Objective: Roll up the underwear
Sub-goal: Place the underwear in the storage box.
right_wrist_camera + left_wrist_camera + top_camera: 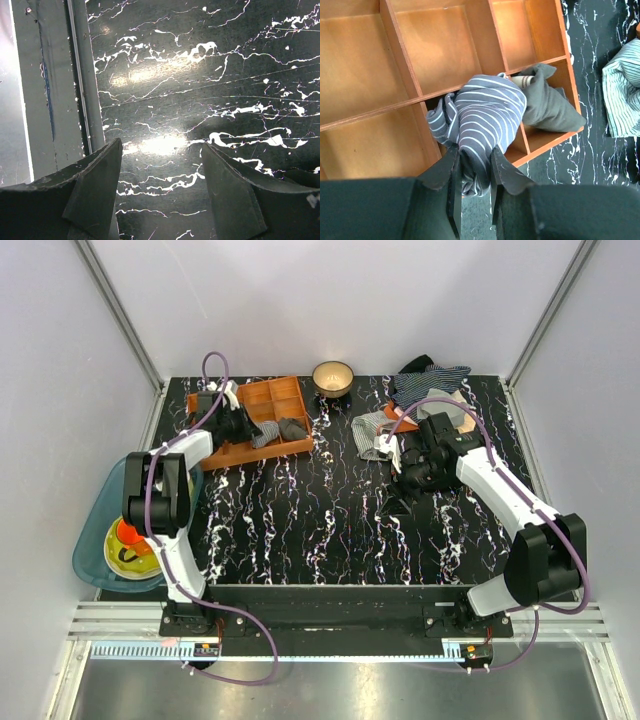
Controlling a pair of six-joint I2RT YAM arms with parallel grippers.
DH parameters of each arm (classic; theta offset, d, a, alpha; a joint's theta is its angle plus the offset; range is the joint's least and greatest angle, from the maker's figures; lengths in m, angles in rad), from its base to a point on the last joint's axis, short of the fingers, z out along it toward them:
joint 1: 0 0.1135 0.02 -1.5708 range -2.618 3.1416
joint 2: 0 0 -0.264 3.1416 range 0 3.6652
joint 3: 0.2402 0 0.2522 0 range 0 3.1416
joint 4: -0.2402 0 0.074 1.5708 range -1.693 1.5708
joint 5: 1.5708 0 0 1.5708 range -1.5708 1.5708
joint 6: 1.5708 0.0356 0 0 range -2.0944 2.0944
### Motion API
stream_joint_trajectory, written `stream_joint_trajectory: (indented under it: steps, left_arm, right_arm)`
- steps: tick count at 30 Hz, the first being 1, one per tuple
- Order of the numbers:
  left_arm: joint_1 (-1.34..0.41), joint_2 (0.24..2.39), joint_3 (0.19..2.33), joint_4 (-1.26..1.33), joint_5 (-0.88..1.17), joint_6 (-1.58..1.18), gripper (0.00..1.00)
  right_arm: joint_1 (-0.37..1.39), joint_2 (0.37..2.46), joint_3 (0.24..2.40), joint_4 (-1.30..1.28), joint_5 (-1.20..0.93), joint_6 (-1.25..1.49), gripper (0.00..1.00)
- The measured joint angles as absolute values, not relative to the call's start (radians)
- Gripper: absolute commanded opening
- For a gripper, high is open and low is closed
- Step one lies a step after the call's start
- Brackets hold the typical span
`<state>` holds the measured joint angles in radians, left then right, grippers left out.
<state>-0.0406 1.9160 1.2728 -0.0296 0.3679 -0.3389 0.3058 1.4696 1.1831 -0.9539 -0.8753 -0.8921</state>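
Note:
The underwear (372,432), finely grey-and-white striped, lies crumpled on the black marbled table right of centre. Its edge also shows at the right of the left wrist view (621,90). My right gripper (402,483) hovers just to its near right, open and empty, with only bare table between the jaws (161,150). My left gripper (250,430) is at the wooden tray (262,400), shut on a rolled blue-and-white striped garment (485,112) at the tray's near edge (474,155). A plain dark grey bundle (547,102) lies in the tray compartment beside it.
A wooden bowl (332,377) stands at the back centre. A pile of clothes (430,385) lies at the back right. A blue basin (100,540) with yellow and orange items sits off the table's left edge. A grey rail (80,75) runs along the table edge.

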Motion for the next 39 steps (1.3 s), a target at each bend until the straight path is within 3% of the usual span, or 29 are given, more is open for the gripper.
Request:
stream_joint_trajectory:
  steps: [12,23,29,39]
  left_arm:
    - [-0.057,2.013,1.394,-0.167,0.336,-0.331,0.00]
    - [-0.110,2.079,1.537,-0.326,0.270,-0.221,0.24]
    - [-0.126,2.086,1.588,-0.411,0.239,-0.159,0.53]
    - [-0.144,2.070,1.615,-0.484,0.221,-0.112,0.59]
  right_arm:
    - [0.306,1.473,1.183,-0.955,-0.876,-0.892,0.73]
    - [0.306,1.473,1.183,-0.958,-0.882,-0.892,0.73]
    - [0.306,1.469,1.183,-0.963,-0.885,-0.892,0.73]
    - [0.306,1.466,1.183,-0.967,-0.886,-0.893,0.73]
